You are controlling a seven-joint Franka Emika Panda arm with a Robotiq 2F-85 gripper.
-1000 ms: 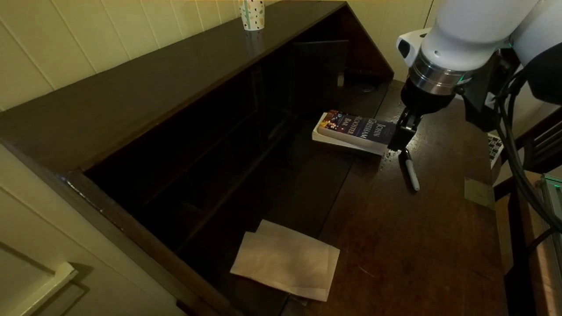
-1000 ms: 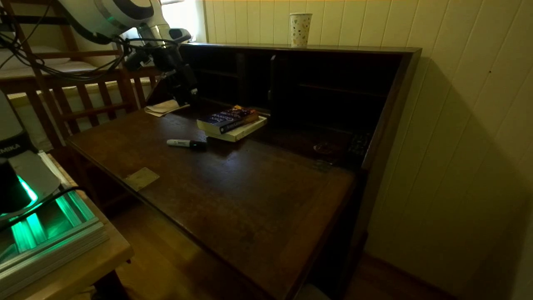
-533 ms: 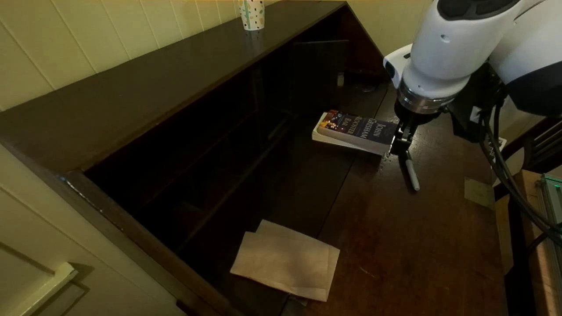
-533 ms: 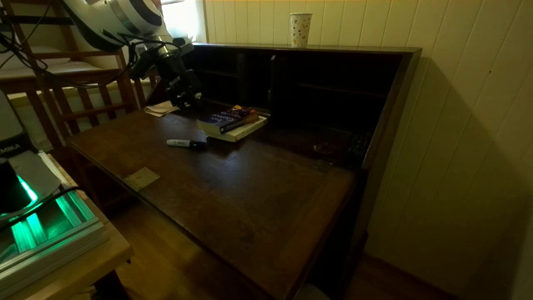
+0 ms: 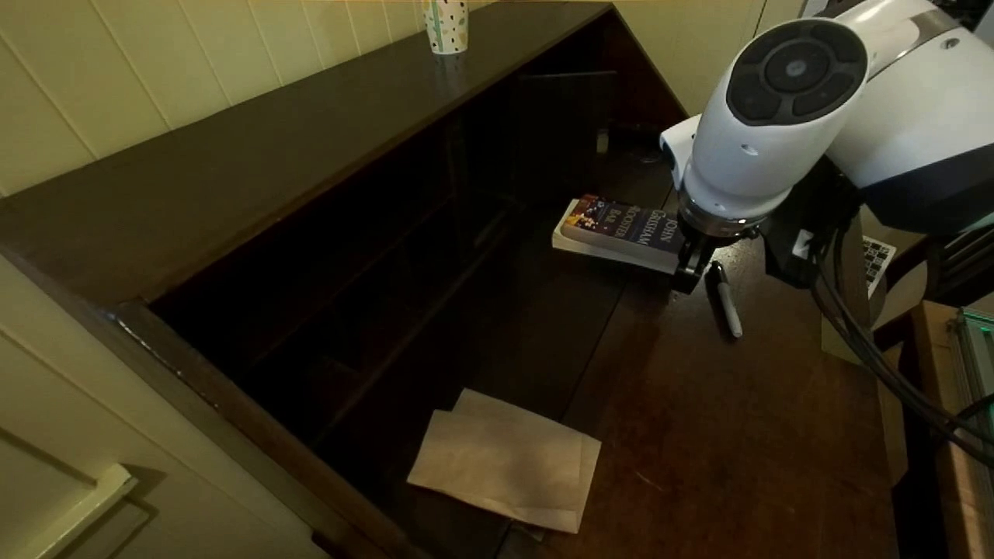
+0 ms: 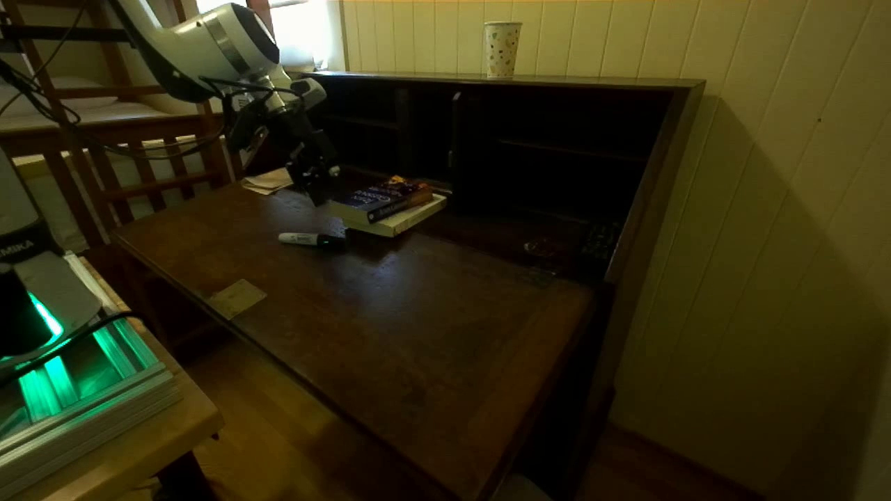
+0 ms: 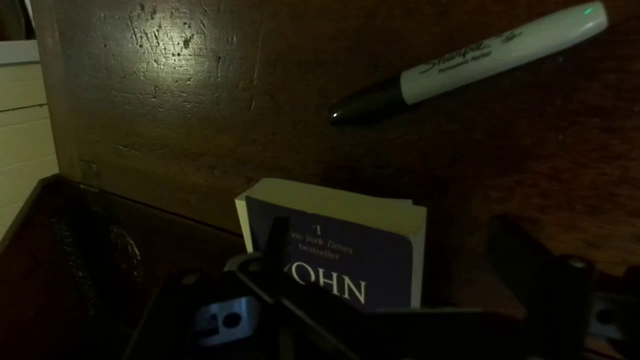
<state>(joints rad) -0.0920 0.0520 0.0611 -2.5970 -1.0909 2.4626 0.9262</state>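
In an exterior view, a speckled cup (image 5: 446,29) stands at top centre; pale papers (image 5: 505,462) lie at lower centre; two stacked books (image 5: 621,227) sit right of centre; the gripper (image 5: 686,281), unclenched, jaws spread, hangs at their right end; a marker (image 5: 726,301) lies farther right.

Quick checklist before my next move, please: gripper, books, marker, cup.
1. Gripper open: ok, jaws apart in the wrist view.
2. Gripper unloaded: ok, nothing held.
3. Near finger clear of the upper book: cannot tell; it overlaps the book in the wrist view.
4. Upper book resting on the lower book: ok.
5. Marker clear of the gripper: ok, lying apart on the desk.
6. Cup upright: ok.
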